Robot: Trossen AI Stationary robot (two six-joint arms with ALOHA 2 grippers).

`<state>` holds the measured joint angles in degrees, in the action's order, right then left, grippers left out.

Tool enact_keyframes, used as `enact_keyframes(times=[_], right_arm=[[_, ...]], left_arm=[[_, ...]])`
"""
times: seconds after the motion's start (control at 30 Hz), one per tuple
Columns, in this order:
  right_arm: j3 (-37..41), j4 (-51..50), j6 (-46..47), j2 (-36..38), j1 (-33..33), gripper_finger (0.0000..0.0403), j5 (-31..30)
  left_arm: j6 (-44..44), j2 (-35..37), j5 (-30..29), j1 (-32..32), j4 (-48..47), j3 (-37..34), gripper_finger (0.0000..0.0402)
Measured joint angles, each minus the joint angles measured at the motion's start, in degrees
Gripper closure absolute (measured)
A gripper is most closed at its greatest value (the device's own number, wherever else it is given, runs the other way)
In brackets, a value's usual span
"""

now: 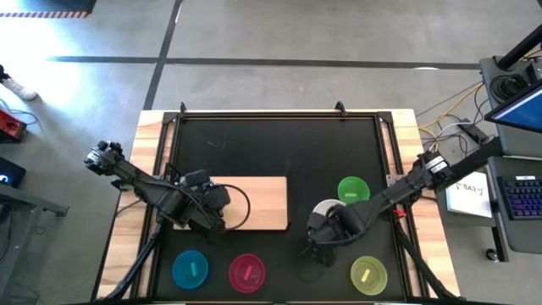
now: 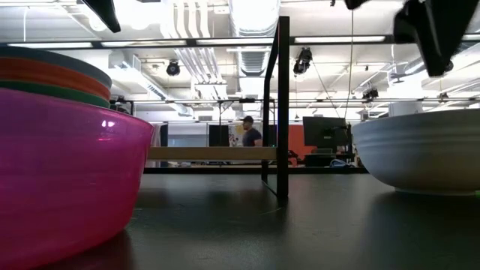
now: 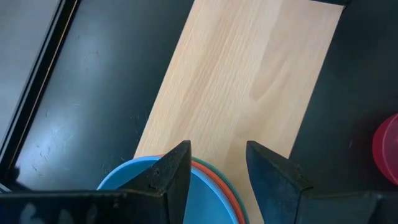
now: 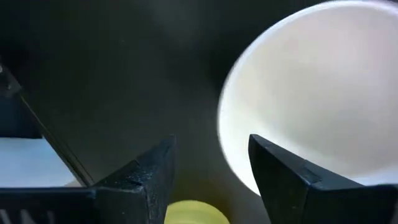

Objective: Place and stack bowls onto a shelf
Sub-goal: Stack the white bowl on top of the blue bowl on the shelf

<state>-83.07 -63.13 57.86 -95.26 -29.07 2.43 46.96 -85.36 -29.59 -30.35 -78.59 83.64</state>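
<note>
A stack of three bowls, blue [image 3: 134,186] on red on dark green, sits on the left end of the pale wooden shelf [image 1: 258,203]. My left gripper [image 3: 217,168] hovers open just above the stack's rim, which runs between its fingers. The white bowl [image 1: 325,207] rests on the black tabletop right of the shelf. My right gripper [image 4: 211,168] is open at the white bowl's [image 4: 317,87] near rim. The green bowl [image 1: 353,190], yellow-green bowl [image 1: 368,275], magenta bowl [image 1: 246,272] and cyan bowl [image 1: 190,269] stand apart on the table.
The rest of the shelf [image 3: 249,81], right of the stack, is bare wood. In the low view the magenta bowl [image 2: 60,172] fills the left and the white bowl [image 2: 420,150] the right. A black post [image 2: 283,105] stands at the shelf's right end, and a person is in the room behind.
</note>
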Motion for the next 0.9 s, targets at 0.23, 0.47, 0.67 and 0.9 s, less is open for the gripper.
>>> enact_keyframes(times=[0.23,0.47,0.67,0.9], right_arm=[[5.0,2.2,4.3,-0.2,-1.7,0.0218,-3.6],[9.6,7.6,4.1,-0.2,-2.1,0.0219,-3.9],[12.0,8.8,3.5,-0.2,-2.0,0.0228,-3.9],[12.7,10.2,1.0,-0.2,-2.0,0.0304,-3.9]], left_arm=[[0.0,0.1,0.5,0.0,0.1,0.0,0.0264],[0.0,0.1,0.6,0.0,0.1,0.0,0.0264],[0.0,0.1,0.6,0.0,0.2,0.0,0.0264],[0.0,0.2,0.6,0.0,0.6,0.0,0.0264]])
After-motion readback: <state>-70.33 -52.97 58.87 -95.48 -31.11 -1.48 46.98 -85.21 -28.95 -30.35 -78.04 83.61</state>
